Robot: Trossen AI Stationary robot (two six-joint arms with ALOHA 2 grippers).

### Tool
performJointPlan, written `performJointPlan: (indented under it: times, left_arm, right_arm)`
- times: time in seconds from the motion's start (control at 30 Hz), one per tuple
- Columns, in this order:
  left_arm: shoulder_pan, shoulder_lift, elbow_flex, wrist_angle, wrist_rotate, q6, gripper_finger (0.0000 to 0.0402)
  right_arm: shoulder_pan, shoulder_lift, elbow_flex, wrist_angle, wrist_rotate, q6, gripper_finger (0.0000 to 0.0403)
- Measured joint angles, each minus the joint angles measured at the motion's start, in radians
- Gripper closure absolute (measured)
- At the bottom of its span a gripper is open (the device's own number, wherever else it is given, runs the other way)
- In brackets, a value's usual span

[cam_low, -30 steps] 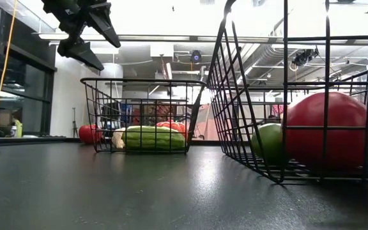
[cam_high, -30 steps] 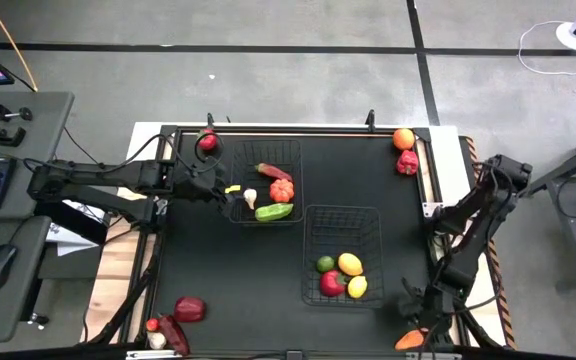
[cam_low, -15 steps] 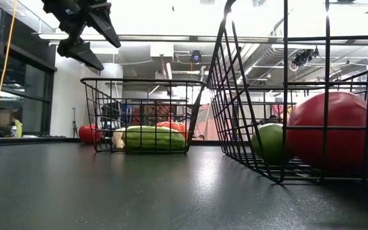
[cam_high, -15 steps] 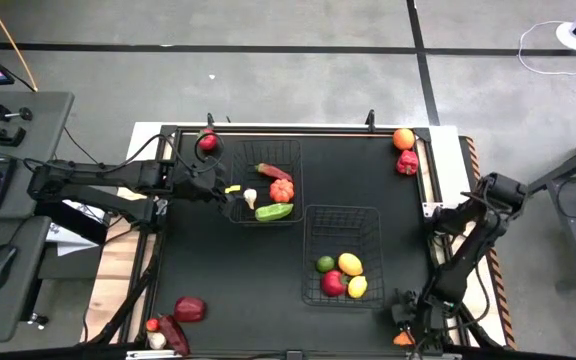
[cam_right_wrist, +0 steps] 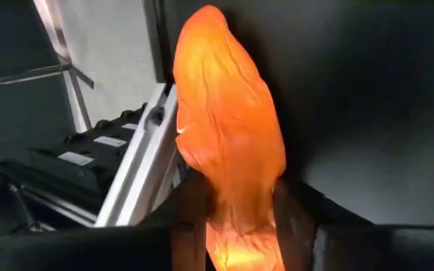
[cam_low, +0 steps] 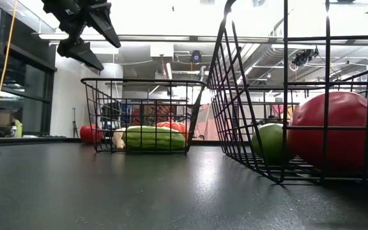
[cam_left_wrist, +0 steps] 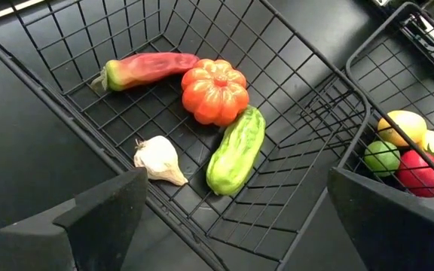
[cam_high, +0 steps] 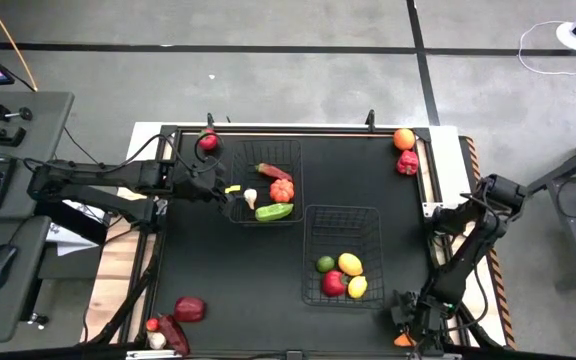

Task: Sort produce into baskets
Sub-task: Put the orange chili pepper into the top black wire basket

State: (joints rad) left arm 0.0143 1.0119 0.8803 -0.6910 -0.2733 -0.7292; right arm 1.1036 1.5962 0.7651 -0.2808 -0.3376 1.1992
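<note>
My right gripper (cam_high: 405,322) is at the table's near right corner, shut on a long orange produce piece (cam_right_wrist: 228,128) lying there. My left gripper (cam_high: 220,188) hangs open and empty above the left rim of the far basket (cam_high: 298,180), seen high in the low view (cam_low: 82,29). That basket holds a red-green chilli (cam_left_wrist: 145,66), an orange pumpkin-like piece (cam_left_wrist: 215,90), a garlic (cam_left_wrist: 157,159) and a green cucumber (cam_left_wrist: 236,150). The near basket (cam_high: 308,250) holds a green, a red and two yellow pieces (cam_high: 340,273). My right gripper pinches the orange piece between its two fingers, one on each long side of the end nearest the wrist (cam_right_wrist: 239,203). The fingers lie along the piece. The piece lies beside the table's metal edge rail; most of it sticks out beyond the fingertips.
A red apple (cam_high: 208,141) sits at the far left corner. An orange (cam_high: 403,138) and a red piece (cam_high: 407,163) sit at the far right. Red, dark red and white pieces (cam_high: 189,308) lie at the near left corner. Bare mat lies between the baskets and the near edge.
My right arm has swung toward the table's near edge and brought its gripper down over the orange piece at the near right corner, covering most of it in the high view; it has held still for the last half second.
</note>
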Motion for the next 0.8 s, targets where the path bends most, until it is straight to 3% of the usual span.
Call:
performJointPlan:
  times: [0.17,0.37,0.53,0.63,0.8]
  left_arm:
    - [0.0,0.0,0.0,0.0,-0.009,0.0,0.0002]
    - [0.0,0.0,0.0,0.0,-0.026,0.0,0.0002]
    - [0.0,0.0,0.0,0.021,-0.028,-0.001,0.0002]
    - [0.0,-0.011,-0.001,0.142,-0.011,0.013,0.0002]
    - [0.006,-0.034,0.0,0.454,-0.002,0.137,0.0002]
  right_arm:
    - [0.001,-0.062,0.044,-0.058,-0.016,0.022,0.0316]
    - [-0.02,-0.229,0.124,-0.4,0.02,0.016,0.0316]
    - [-0.102,-0.399,0.258,-0.837,0.255,-0.002,0.0316]
    - [-0.182,-0.48,0.344,-1.06,0.481,0.013,0.0316]
    - [-0.378,-0.569,0.413,-1.136,0.794,-0.104,0.0316]
